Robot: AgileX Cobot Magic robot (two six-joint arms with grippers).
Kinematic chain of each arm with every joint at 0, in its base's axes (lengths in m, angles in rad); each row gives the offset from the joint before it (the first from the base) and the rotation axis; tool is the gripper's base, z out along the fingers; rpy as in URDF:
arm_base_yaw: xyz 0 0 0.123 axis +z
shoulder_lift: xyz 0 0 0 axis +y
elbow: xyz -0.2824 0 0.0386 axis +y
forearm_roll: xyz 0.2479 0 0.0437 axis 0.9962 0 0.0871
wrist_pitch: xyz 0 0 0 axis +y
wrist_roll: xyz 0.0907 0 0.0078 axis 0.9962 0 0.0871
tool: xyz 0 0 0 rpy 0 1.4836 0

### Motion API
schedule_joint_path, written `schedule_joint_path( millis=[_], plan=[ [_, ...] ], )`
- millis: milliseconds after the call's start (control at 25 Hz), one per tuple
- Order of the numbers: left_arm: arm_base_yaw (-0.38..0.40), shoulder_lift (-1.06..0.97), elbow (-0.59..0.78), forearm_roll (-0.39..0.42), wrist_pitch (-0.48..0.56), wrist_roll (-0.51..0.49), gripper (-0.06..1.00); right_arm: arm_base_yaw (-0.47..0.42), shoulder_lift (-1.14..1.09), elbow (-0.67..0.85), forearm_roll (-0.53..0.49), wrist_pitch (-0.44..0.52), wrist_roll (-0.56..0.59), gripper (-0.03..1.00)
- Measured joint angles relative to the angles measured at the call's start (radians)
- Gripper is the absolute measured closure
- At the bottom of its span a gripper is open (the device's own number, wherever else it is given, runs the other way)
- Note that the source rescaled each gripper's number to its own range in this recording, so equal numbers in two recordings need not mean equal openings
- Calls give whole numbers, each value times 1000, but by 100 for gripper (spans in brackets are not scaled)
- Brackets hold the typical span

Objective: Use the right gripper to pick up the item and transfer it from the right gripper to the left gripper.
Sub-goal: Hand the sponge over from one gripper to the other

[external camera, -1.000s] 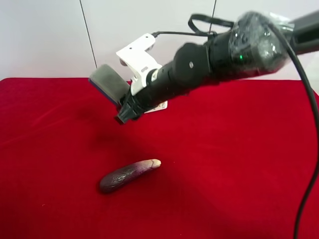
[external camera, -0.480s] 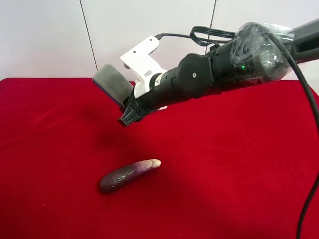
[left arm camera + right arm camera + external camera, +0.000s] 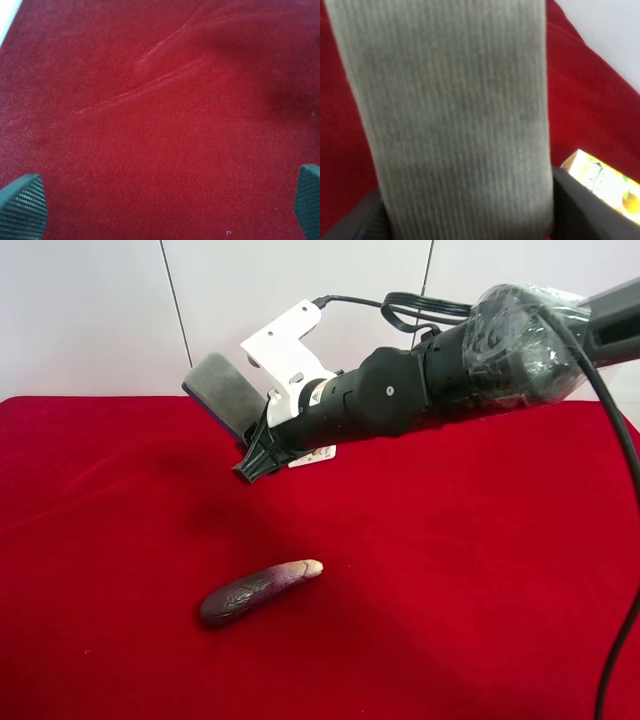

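The item [image 3: 222, 392], a flat grey block with a dark blue base, is held in the air above the red cloth [image 3: 450, 570] by my right gripper [image 3: 242, 432], which is shut on it. In the right wrist view its ribbed grey face [image 3: 455, 115] fills most of the picture between the dark fingers [image 3: 587, 215]. The plastic-wrapped arm reaches in from the exterior high view's right. My left gripper [image 3: 165, 202] shows only in the left wrist view, open and empty over bare red cloth, its ribbed fingertips [image 3: 22, 205] wide apart.
A purple eggplant [image 3: 258, 592] lies on the cloth in front of and below the held block. A small white printed box [image 3: 318, 453] lies partly hidden behind the arm; it also shows in the right wrist view [image 3: 605, 185]. A white wall stands behind.
My right gripper has carried the block slightly up and to the right. The eggplant has not moved.
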Motion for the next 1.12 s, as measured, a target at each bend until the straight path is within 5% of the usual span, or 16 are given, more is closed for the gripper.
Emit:
schedule_joint_path(
  millis=[400,1120],
  plan=[
    [0,0,0,0,0,0,-6,119,0,0,14,26,4,96],
    [0,14,-1,-40,-15,1,-6,119,0,0,39,-49,8,96]
  ],
)
